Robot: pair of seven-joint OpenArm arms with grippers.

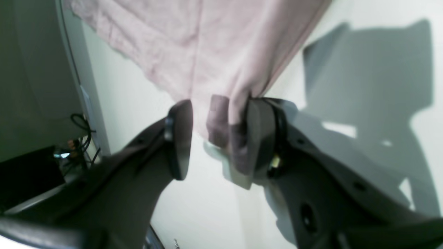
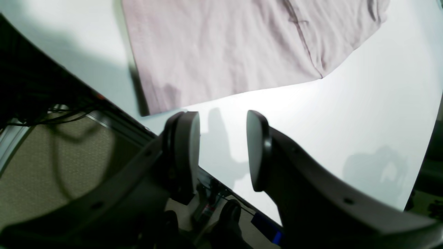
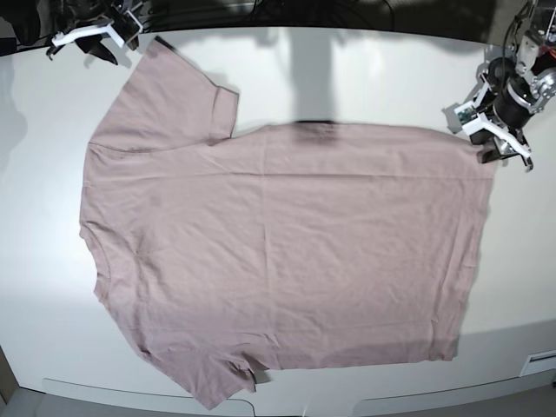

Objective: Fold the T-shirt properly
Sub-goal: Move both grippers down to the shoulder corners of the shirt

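Spreading the T-shirt point(image 3: 278, 252) flat before the first fold

Going left to right across the base view: the right gripper point(image 3: 95, 36) sits at the far corner of the table point(image 3: 365, 87), just beside the sleeve point(image 3: 178, 100), and its wrist view shows its jaws apart with only bare table between them, holding nothing. The T-shirt lies nearly flat across the middle, neck to the left, hem to the right. At that hem corner the left gripper point(image 1: 218, 138) has its jaws partly spread with a bunched bit of cloth lying against one pad; whether it is truly pinched I cannot tell. A good move probably means taking hold of both layers firmly and lifting evenly, so the hem stays straight.
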